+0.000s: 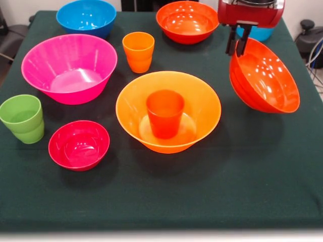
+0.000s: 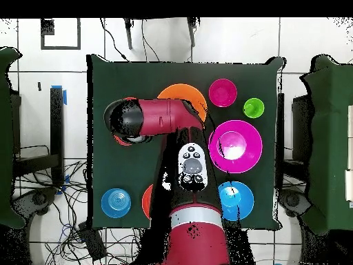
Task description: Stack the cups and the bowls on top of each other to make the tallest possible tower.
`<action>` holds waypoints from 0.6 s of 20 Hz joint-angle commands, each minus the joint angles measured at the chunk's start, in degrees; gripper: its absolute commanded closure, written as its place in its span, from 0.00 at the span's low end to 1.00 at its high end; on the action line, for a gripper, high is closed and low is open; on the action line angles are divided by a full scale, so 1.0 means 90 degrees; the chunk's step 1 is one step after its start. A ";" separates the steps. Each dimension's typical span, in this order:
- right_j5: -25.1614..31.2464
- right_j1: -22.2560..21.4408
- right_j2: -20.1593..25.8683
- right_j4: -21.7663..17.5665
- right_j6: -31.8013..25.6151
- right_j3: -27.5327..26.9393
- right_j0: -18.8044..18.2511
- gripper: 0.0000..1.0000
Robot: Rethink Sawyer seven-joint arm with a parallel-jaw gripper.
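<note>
My gripper (image 1: pixel 237 52) is shut on the far rim of a red-orange bowl (image 1: pixel 265 78) at the right and holds it tilted, its opening turned toward the camera. The widest orange bowl (image 1: pixel 168 132) stands mid-table with a red-orange cup (image 1: pixel 165 113) upright inside it. An orange cup (image 1: pixel 138 50) stands behind it. A pink bowl (image 1: pixel 68 68), a light green cup (image 1: pixel 22 118) and a crimson bowl (image 1: pixel 78 144) are on the left. In the overhead view the arm (image 2: pixel 162 117) hides the gripper and the held bowl.
A blue bowl (image 1: pixel 86 17) and another red-orange bowl (image 1: pixel 186 21) stand at the far edge. A second blue bowl (image 1: pixel 257 34) shows behind the gripper. The dark green cloth (image 1: pixel 202 201) covers the table.
</note>
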 commanded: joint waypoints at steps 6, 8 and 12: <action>0.0631 -0.0058 0.0883 0.0128 -0.0532 0.0152 -0.0385 1.00; 0.0654 -0.0085 0.0921 0.0124 -0.0562 0.0178 -0.0440 1.00; 0.0711 -0.0109 0.0993 0.0097 -0.0633 0.0188 -0.0544 1.00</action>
